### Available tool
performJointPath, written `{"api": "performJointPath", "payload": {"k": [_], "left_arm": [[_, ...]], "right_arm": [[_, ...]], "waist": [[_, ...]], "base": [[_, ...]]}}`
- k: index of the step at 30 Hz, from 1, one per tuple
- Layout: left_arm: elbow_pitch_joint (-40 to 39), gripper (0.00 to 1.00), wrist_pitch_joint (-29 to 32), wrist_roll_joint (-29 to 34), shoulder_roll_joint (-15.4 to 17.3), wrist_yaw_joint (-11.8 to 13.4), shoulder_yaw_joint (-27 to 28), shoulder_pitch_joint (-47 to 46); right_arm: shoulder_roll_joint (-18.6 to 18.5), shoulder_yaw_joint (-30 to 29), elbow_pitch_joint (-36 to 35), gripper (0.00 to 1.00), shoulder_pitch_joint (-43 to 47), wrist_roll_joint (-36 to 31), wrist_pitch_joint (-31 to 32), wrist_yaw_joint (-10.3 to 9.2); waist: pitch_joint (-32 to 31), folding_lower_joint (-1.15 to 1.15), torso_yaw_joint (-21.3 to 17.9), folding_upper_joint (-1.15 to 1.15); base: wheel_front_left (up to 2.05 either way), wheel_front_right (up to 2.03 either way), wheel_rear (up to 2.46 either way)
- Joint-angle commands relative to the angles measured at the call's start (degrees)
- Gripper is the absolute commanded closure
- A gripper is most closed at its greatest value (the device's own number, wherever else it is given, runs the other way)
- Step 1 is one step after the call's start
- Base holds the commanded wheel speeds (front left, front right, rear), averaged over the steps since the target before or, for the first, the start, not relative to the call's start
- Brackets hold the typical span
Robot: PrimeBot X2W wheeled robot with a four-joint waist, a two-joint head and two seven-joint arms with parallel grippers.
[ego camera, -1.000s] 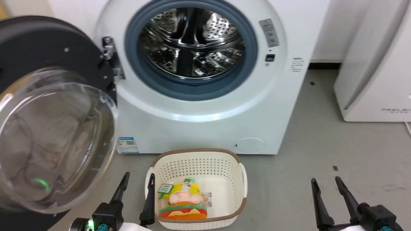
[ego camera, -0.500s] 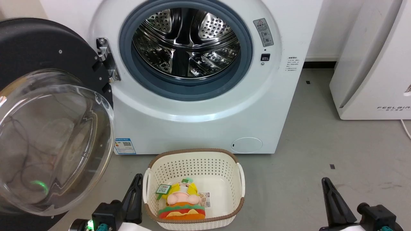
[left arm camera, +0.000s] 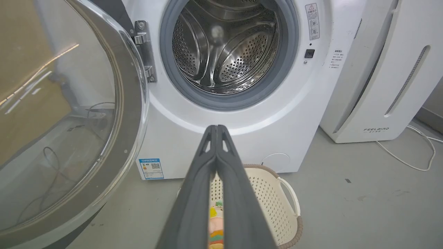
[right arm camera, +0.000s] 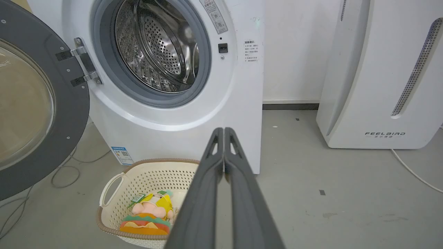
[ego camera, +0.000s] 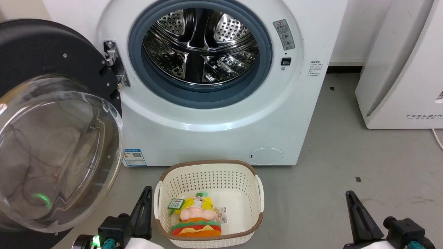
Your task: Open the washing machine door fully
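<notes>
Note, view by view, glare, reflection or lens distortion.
Head view: the washing machine door shows a green glint in its glass; left wrist view: bright streaks cross that glass, and the white appliance leans, bent by the lens; right wrist view: the steel drum glints.

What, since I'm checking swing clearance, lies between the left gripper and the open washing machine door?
Bare grey floor, in the head view: the left gripper sits clear of the washing machine door.

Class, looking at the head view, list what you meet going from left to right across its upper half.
washing machine door → metal hinge → steel drum → warning label → white appliance
</notes>
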Motion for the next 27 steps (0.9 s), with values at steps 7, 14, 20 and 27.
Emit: {"api": "performJointPath", "payload": {"k": [7,14,20,27], "left_arm": [[-0.83,1.0,1.01,0.86,0.02,0.34,0.38,-0.53],[-1.31,1.0,1.83,1.15,0.03,0.43,0.61,-0.68],[-1.73,1.0,2.53,1.4,0.03,0.51,0.81,-0.8],[-2.2,1.0,3.35,1.69,0.03,0.61,1.03,-0.95]], "right_arm": [[0.03,-0.03,-0.96,1.0,-0.93,-1.06,1.08,0.01],[0.04,-0.04,-1.36,1.0,-1.21,-1.51,1.86,0.01],[0.05,-0.04,-1.7,1.0,-1.46,-1.9,2.53,0.01],[0.06,-0.05,-2.1,1.0,-1.74,-2.35,3.31,0.02]], "waist": [[0.02,0.0,0.03,0.0],[0.05,0.0,0.06,0.0],[0.07,0.0,0.08,0.0],[0.09,0.0,0.1,0.0]], "base": [[0.0,0.0,0.0],[0.0,0.0,0.0],[0.0,0.0,0.0],[0.0,0.0,0.0]]}}
